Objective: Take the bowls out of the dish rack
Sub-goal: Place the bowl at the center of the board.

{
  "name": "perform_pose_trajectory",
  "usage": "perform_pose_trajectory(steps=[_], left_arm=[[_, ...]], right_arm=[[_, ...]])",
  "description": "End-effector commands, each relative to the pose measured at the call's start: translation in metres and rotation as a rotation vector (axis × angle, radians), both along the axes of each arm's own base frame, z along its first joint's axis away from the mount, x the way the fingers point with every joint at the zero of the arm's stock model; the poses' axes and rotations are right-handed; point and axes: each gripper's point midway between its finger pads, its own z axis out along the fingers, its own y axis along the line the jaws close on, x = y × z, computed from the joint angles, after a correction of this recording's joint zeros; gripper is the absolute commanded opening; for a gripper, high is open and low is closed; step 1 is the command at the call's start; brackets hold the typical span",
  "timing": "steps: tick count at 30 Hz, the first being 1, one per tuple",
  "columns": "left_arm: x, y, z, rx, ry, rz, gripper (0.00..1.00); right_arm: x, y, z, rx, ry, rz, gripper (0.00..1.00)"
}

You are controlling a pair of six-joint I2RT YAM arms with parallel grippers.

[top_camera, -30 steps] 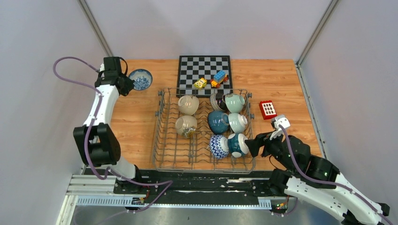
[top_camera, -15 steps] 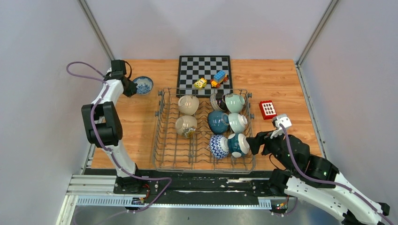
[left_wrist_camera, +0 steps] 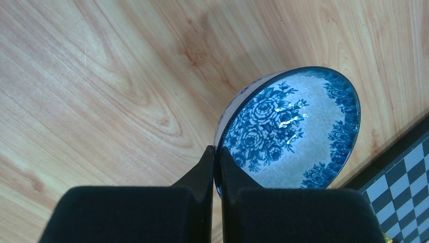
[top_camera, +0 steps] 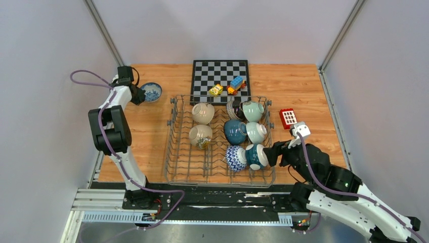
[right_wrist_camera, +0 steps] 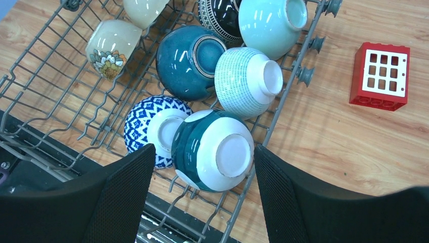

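Observation:
The grey wire dish rack (top_camera: 174, 152) holds several bowls on their sides, among them cream (top_camera: 202, 112), pale mint (top_camera: 252, 111) and dark teal (top_camera: 235, 131) ones. My right gripper (top_camera: 273, 152) is open at the rack's near right corner. Its fingers straddle a teal-and-white bowl (right_wrist_camera: 215, 149) without touching it, next to a blue-and-white zigzag bowl (right_wrist_camera: 139, 119). At the far left of the table my left gripper (left_wrist_camera: 217, 152) is shut on the rim of a blue floral bowl (left_wrist_camera: 293, 126), which is tilted over the wood, outside the rack (right_wrist_camera: 50, 101).
A black-and-white chessboard (top_camera: 220, 76) lies behind the rack with toy blocks (top_camera: 236, 84) on it. A red block (top_camera: 288, 118) sits on the wood right of the rack, just beyond my right arm. Grey walls close in both sides.
My left arm has come down, lowering the floral bowl toward the table. My right gripper has crept left toward the teal-and-white bowl.

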Motion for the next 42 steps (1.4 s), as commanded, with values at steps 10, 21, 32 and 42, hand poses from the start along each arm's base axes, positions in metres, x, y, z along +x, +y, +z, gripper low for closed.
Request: perform_pose_trajectory(steps=[10,21,32,42], left_arm=[[0.009,0.005,-0.016,-0.009,0.004,0.005,0.0],[0.005,0.007,-0.012,-0.005,0.013,-0.02,0.27],[0.001,-0.01,0.064,-0.032,-0.119,-0.083,0.74],[-0.078,-0.079,0.18,0.237,-0.311,-0.318,1.0]], right_arm=[[0.0,-0.002,0.011,-0.004,-0.035,0.008,0.75],[0.0,-0.007,0.016,0.002,-0.043,-0.006,0.75],[-0.006,-0.007,0.033,0.044,-0.051,0.021,0.76],[0.003,0.002,0.052,-0.006,-0.084,0.034,0.76]])
